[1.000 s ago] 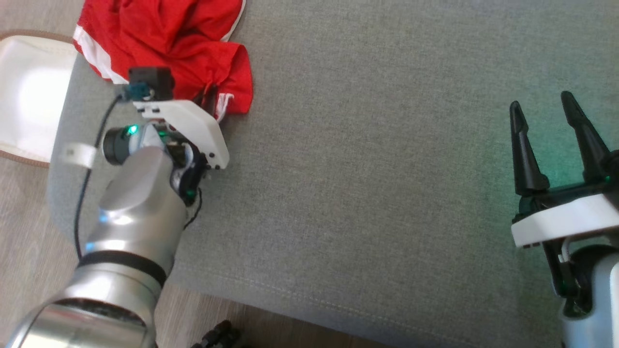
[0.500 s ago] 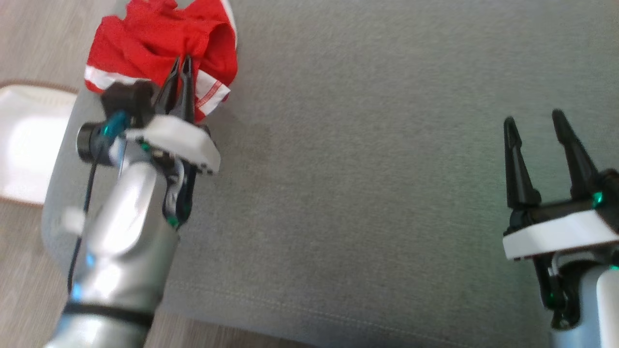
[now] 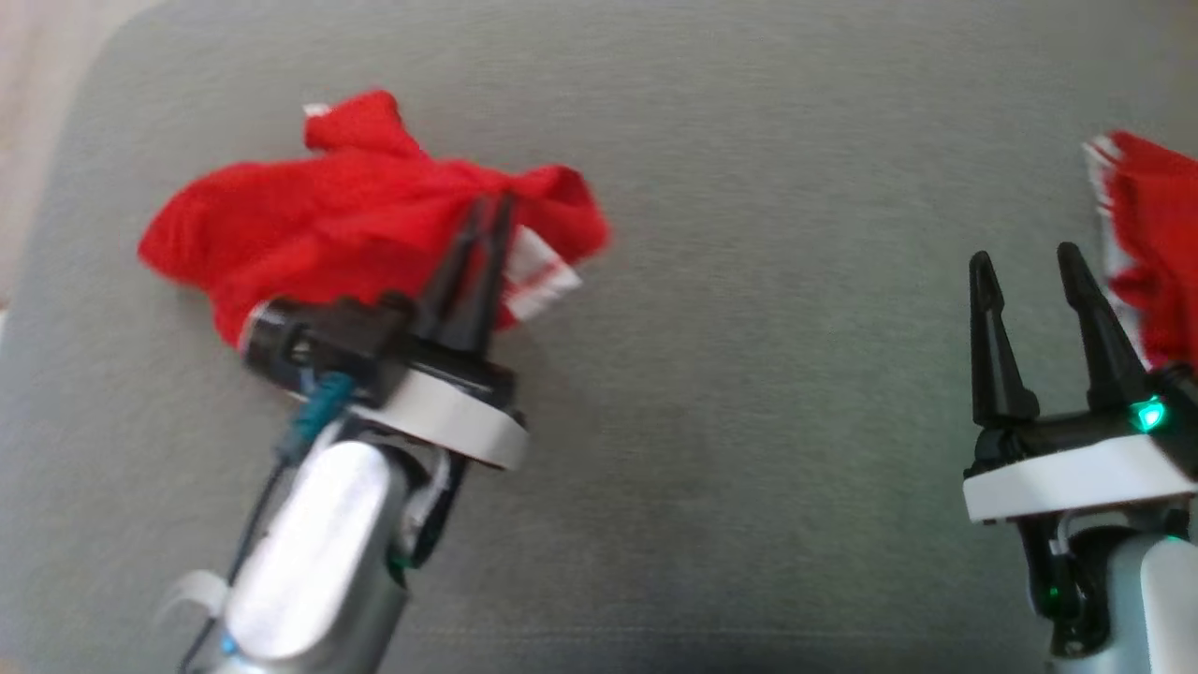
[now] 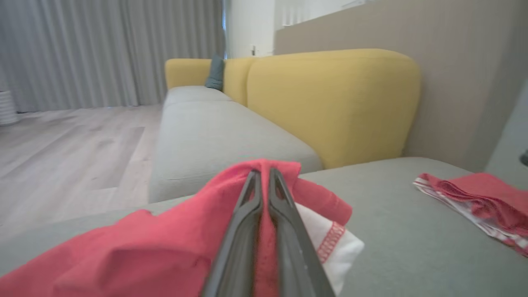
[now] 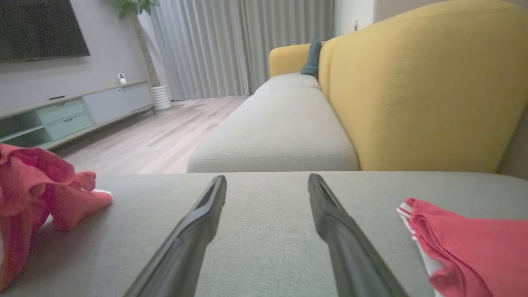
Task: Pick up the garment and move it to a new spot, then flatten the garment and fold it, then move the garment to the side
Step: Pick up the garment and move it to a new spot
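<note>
The right end effector (image 3: 1023, 257) hangs wide open and empty over the grey seat (image 3: 749, 187). The left end effector (image 3: 494, 211) is pinched tight on a fold of the red garment (image 3: 318, 215), bunched on the seat's left part. Another red cloth (image 3: 1146, 234) lies far right. A yellow backrest (image 4: 330, 103) rises beyond.
</note>
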